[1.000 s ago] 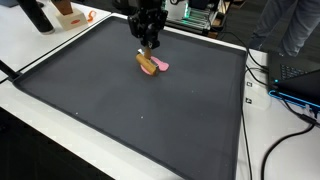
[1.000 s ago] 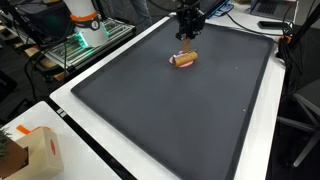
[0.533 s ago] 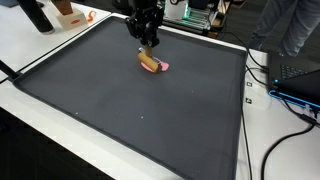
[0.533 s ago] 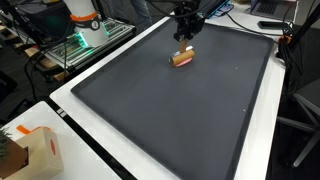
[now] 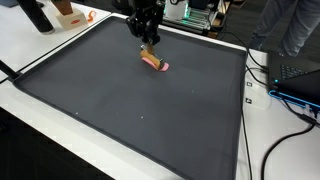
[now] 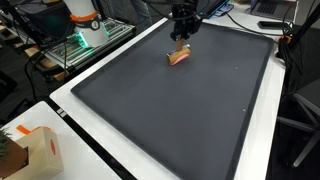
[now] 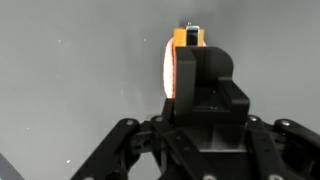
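My gripper [image 5: 147, 40] is shut on the handle of a small wooden roller [image 5: 154, 62], over a flat piece of pink dough. It holds the roller level at the far side of the black mat [image 5: 130, 110], resting on the dough. Both exterior views show this; the gripper [image 6: 182, 34] grips the roller [image 6: 179, 56] from above. In the wrist view the roller's orange and pale edge [image 7: 174, 68] sticks out past the black finger of my gripper [image 7: 190, 45]. The other finger is hidden.
White table edges surround the mat. A cardboard box [image 6: 30, 150] stands at a near corner. An orange-and-white device [image 6: 82, 15] and a green-lit rack [image 6: 75, 45] sit beside the mat. Cables and a laptop [image 5: 300, 85] lie on one side. A person [image 5: 295, 25] stands behind.
The gripper has moved a little sideways with the roller. The roller is still held level in the gripper.
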